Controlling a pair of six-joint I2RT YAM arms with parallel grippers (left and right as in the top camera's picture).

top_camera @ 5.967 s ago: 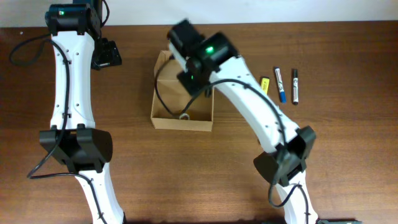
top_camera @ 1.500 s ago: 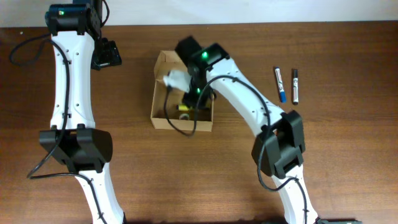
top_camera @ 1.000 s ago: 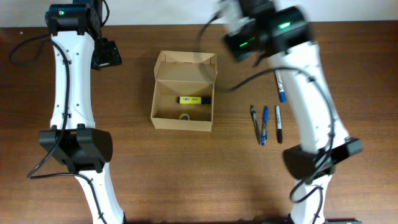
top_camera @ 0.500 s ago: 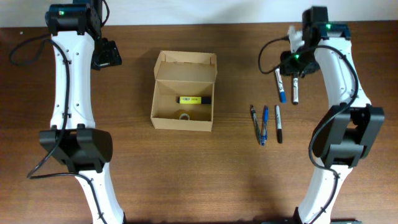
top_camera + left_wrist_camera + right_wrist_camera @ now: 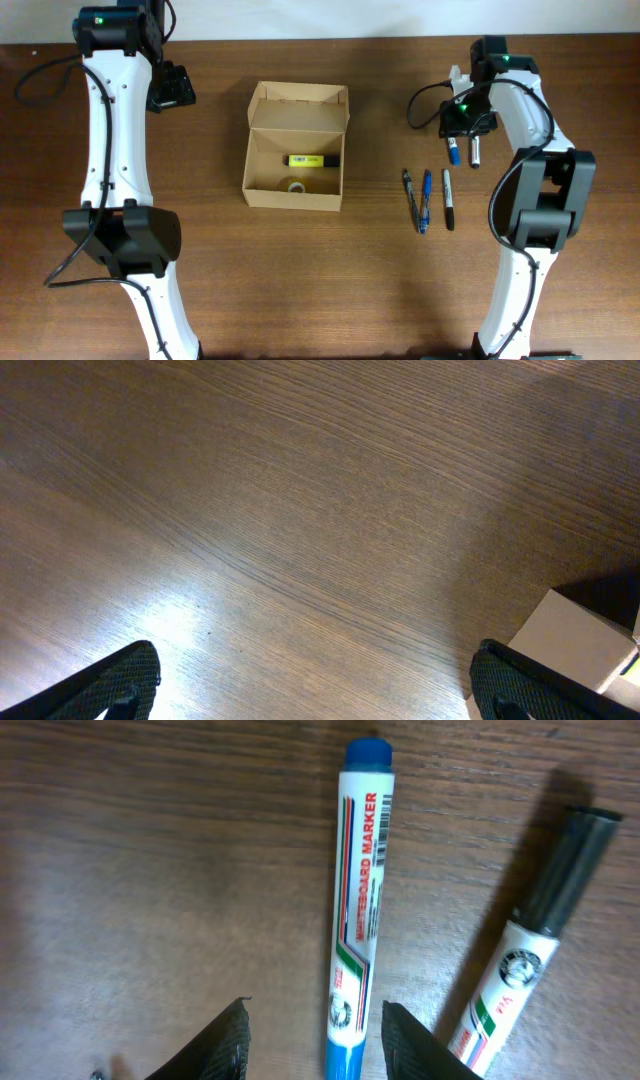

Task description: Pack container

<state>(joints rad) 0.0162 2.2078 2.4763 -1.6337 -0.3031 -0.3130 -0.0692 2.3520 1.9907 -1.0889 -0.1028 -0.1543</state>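
The left arm runs straight up to about eleven o'clock, where the left gripper (image 5: 172,88) hangs with its jaws spread as wide as they go. The right arm doubles back on itself at two o'clock, and the right gripper (image 5: 462,122) points down, fingers partly apart.

Two white arms (image 5: 110,130), black joint housings (image 5: 125,238), green indicator lights (image 5: 97,18), looping black cables (image 5: 411,108).

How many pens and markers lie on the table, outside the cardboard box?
5. A blue marker and a black marker lie under the right gripper. Three pens lie in a row right of the box: dark pen, blue pen, black pen. None looks hidden.
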